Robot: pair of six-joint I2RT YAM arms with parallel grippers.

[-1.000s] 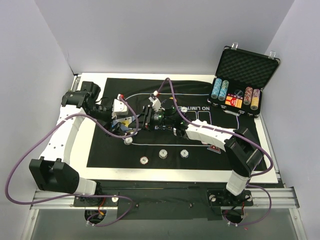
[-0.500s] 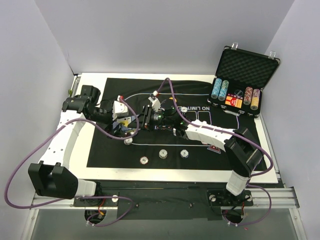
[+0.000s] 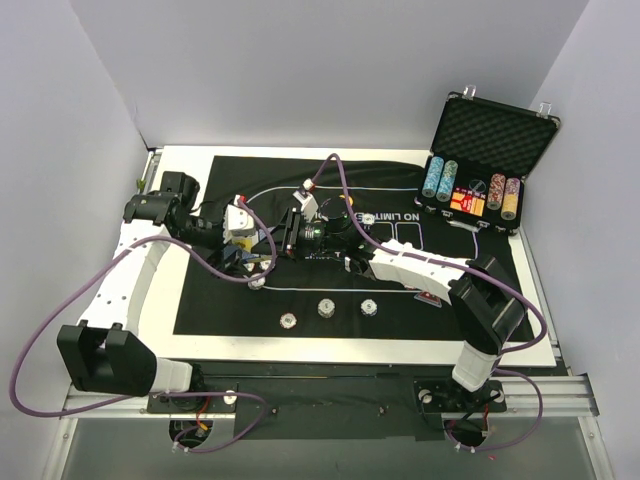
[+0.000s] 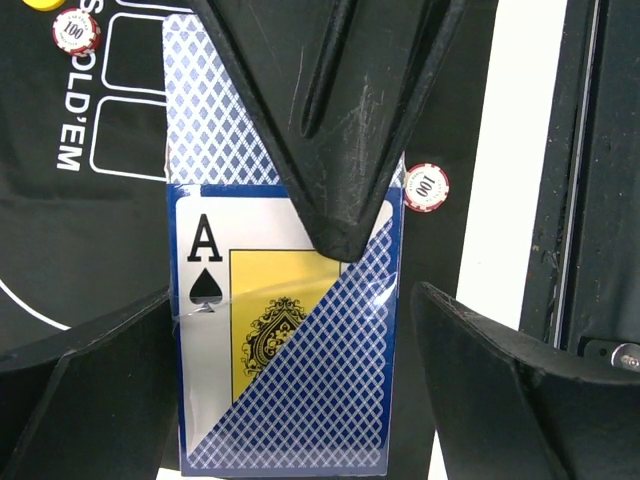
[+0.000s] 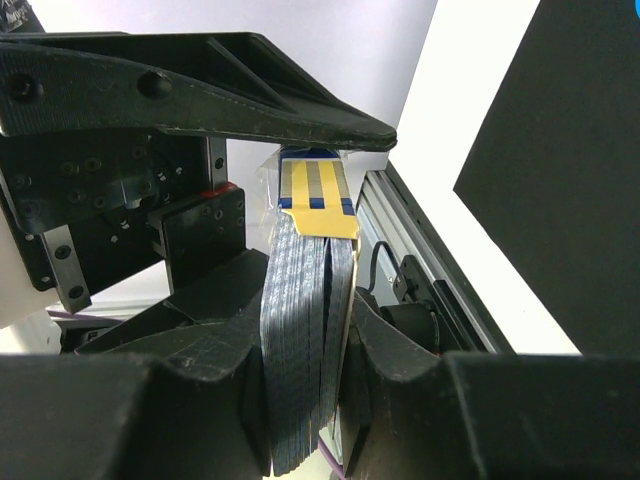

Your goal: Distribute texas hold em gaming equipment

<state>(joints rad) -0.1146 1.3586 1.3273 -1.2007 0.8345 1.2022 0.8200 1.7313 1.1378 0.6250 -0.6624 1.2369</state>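
**chipstack_joe:** Top camera first, who's got the cards?

**rivercard_mel:** The right claw (image 3: 275, 240). It's squeezed narrow on the deck of blue-backed cards (image 3: 262, 241), over the black mat (image 3: 200, 300) at about 9 o'clock from the mat's middle. The left claw (image 3: 250, 247) faces it from the 9 o'clock side, spread wide. A row of chips (image 3: 326, 308) sits at the mat's 6 o'clock edge, with a single chip (image 3: 257, 283) just at 6 o'clock of the claws. The red triangle marker (image 3: 430, 298) is at 4 o'clock, half under the right arm. The open case (image 3: 495, 125) is off at 2 o'clock.

**chipstack_joe:** And the left wrist cam?

**rivercard_mel:** The deck fills the centre, with an ace of spades on its face. The left claw's fingers (image 4: 90, 400) sit at 8 and 4 o'clock, one on each side and wide apart. I can't tell if they touch it. One finger of the right claw comes in from 12 o'clock, flat over the pack. A "100" chip (image 4: 426, 187) lies on the mat at 2 o'clock of the deck, and another is up at 11.

**chipstack_joe:** Right wrist?

**rivercard_mel:** The deck is seen edge-on, pressed between both right fingers (image 5: 190, 390). Its yellow-and-blue end points to 12 o'clock, and a left finger stretches across above it.
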